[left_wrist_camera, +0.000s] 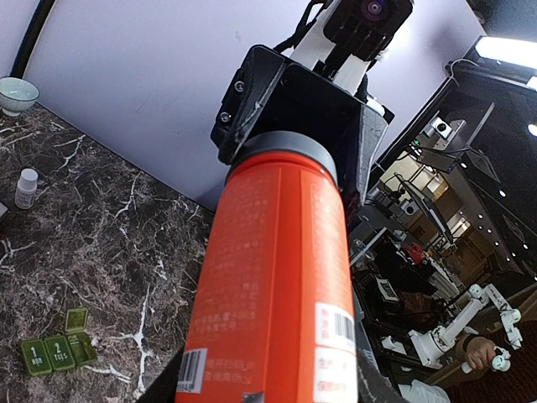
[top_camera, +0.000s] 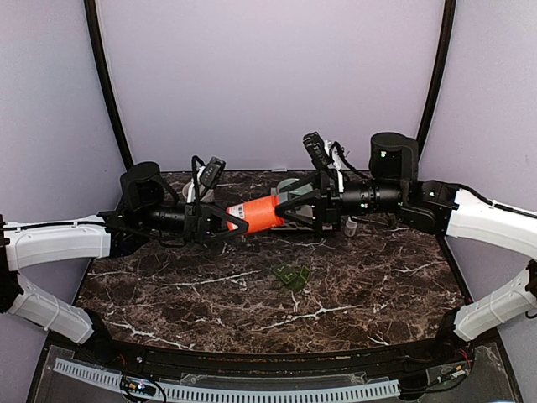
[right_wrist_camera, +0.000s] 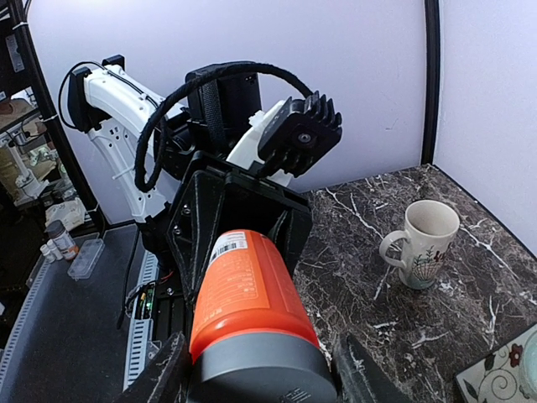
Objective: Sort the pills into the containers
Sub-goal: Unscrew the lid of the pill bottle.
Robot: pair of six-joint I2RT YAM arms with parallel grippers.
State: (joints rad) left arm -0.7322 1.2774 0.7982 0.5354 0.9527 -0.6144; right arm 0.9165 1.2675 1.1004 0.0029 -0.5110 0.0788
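An orange bottle [top_camera: 262,213] with a dark grey cap [right_wrist_camera: 260,374] hangs level above the table, held between both arms. My left gripper [top_camera: 231,220] is shut on the bottle's body [left_wrist_camera: 277,269], near its base. My right gripper [right_wrist_camera: 262,369] is shut on the cap, one finger against each side. The containers [top_camera: 291,277], a small dark green pill-box strip, lie on the marble below the bottle. In the left wrist view the containers [left_wrist_camera: 59,351] show numbered lids and one lid stands open. No pills are in view.
A beige mug [right_wrist_camera: 428,243] stands on the dark marble table [top_camera: 377,285] near the back wall. A small white vial [left_wrist_camera: 27,186] and a pale green bowl [left_wrist_camera: 17,92] sit further along the back. A patterned tile [right_wrist_camera: 503,369] lies at the right wrist view's lower right corner.
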